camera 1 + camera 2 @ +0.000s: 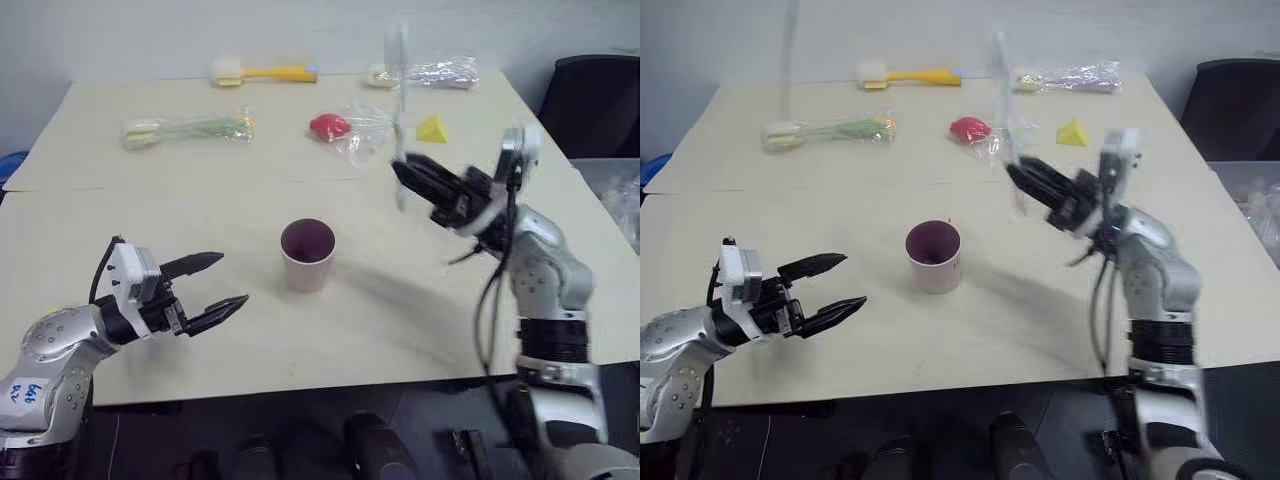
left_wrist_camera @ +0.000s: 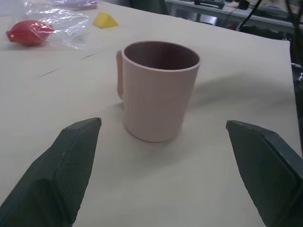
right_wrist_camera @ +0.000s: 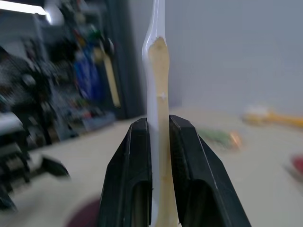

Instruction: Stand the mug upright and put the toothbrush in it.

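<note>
- Pink ribbed mug point(image 1: 308, 256) stands upright mid-surface, light, probably tippable; left claw point(image 1: 207, 289) gapes empty at its nine o'clock.
- Right claw point(image 3: 161, 142), at the mug's two o'clock, pinches the slim, stiff cream-handled toothbrush point(image 3: 158, 71) mid-handle, upright.

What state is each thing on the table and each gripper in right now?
Mug: upright, empty.
Toothbrush: held upright in the air.
Right gripper: shut on toothbrush.
Left gripper: open, beside mug.
Green brush: lying wrapped.
Yellow brush: lying unwrapped.
</note>
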